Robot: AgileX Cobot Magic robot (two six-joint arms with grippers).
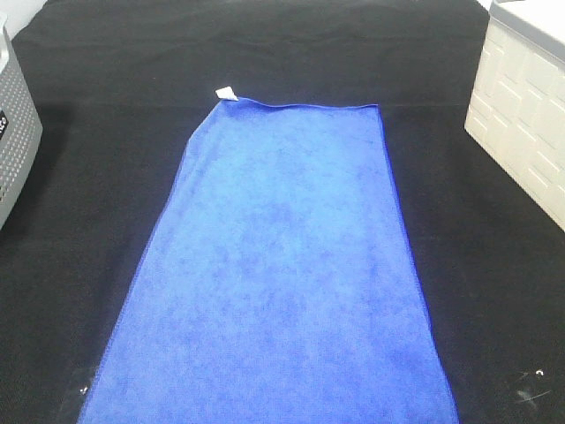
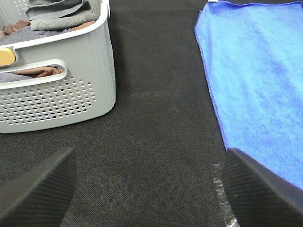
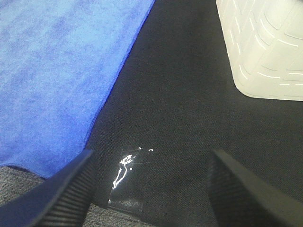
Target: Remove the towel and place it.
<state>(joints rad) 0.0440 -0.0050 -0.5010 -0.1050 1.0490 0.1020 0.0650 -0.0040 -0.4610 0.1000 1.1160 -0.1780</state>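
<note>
Blue towel (image 1: 274, 274) lay flat on the black cloth (image 1: 88, 177), long axis running straight away from the robot, tag (image 1: 226, 93) at the far corner; it sat between the two tools. Left gripper (image 2: 147, 189) had jaws spread wide, nothing in them, with the towel's edge just off its inner side; right gripper (image 3: 151, 189) was the same, wide and empty, towel toward its inner side. Neither arm looked clearly nearer; I'd guess each takes a near corner.
</note>
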